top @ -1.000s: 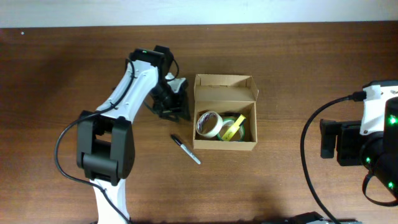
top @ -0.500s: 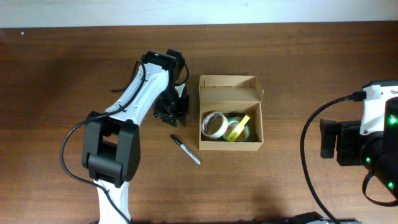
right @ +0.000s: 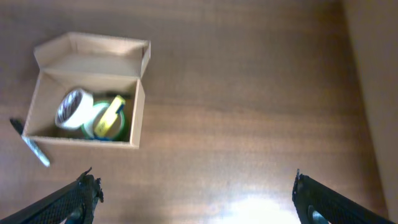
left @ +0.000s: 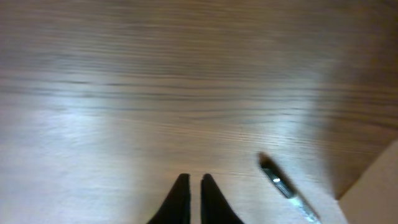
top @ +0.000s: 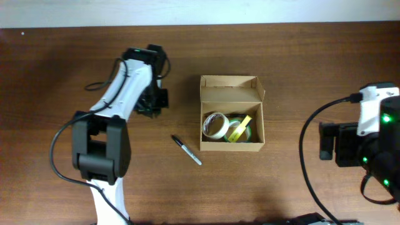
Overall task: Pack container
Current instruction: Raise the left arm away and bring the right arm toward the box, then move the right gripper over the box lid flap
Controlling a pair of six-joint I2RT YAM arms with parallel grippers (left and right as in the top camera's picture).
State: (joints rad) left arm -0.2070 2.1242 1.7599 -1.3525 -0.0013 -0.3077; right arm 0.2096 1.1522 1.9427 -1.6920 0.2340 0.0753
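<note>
Tabletop (top: 294, 69): dark brown wood grain, fills every view. Pale strip (top: 200, 12) beyond far edge; wall or floor, cannot tell. Broad glare (left: 93, 118) ahead-left of left gripper's fingers (left: 179, 200). Bright reflection (right: 249, 208) between right gripper's fingers (right: 71, 205).

black marker (top: 187, 150), white tape roll (top: 213, 125), wooden table (top: 300, 75)

The view is soft and blurred. The brown wooden counter (left: 155, 81) with fine grain fills most of it, and a pale glare lies on its left part. At the bottom middle, the two dark jaws of the left arm stand close together with only a thin slit between them. To their right a black marker pen (left: 283, 185) with a shiny band lies slanted. A corner of the tan-brown cardboard box (left: 378, 190) shows at the lower right.
</note>
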